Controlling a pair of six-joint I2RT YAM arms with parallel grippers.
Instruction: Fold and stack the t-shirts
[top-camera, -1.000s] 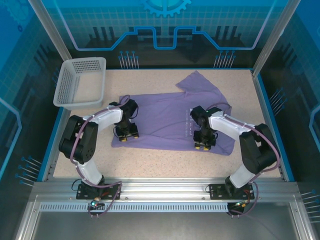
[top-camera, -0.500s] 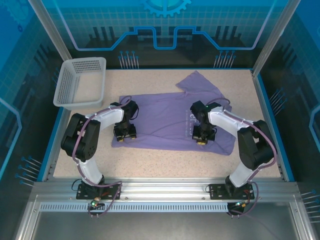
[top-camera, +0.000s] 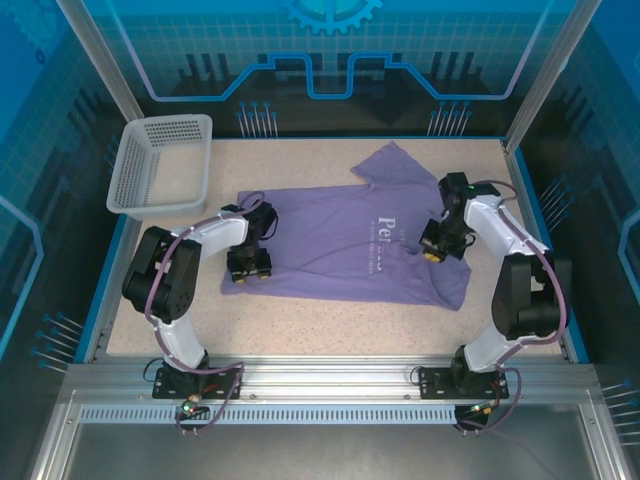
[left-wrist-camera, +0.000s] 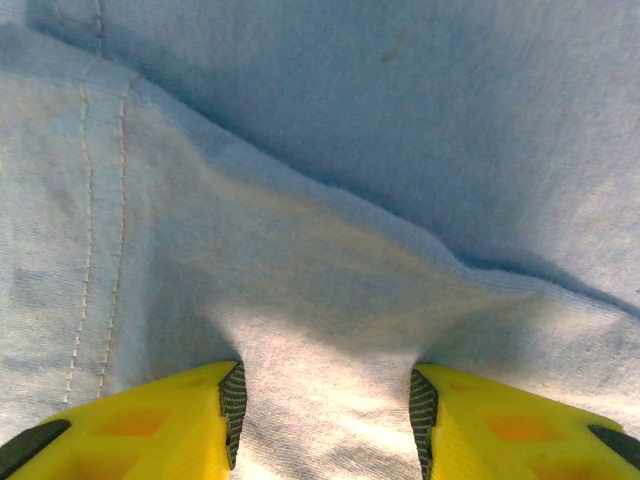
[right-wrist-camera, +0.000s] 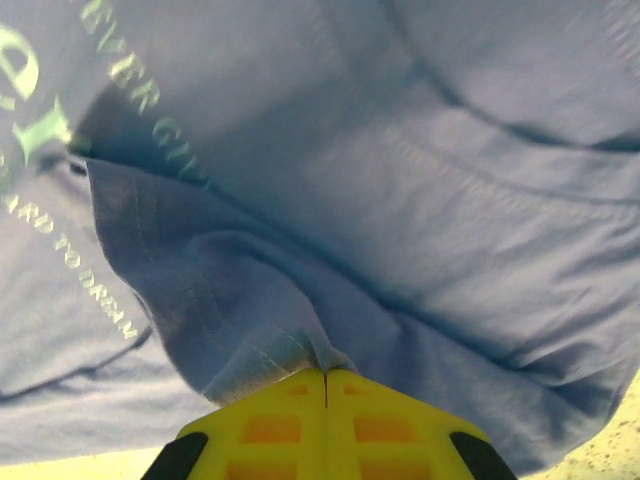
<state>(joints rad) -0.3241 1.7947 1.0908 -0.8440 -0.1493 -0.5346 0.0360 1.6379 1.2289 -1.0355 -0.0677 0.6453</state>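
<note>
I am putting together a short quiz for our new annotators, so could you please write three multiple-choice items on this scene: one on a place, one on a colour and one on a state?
1. Where does the basket stand?
A. at the far left corner of the table
B. between the two arm bases
C. at the near right edge

2. What colour is the shirt?
A. green
B. red
C. lavender purple

3. How is the right gripper?
A. wide open over bare tabletop
B. shut on a fold of the shirt
C. shut on the basket's rim

Answers:
1 A: the top view shows it in that corner, apart from the shirt.
2 C: every view shows purple cloth.
3 B: its wrist view shows the jaws together with cloth pinched at their tips.
</note>
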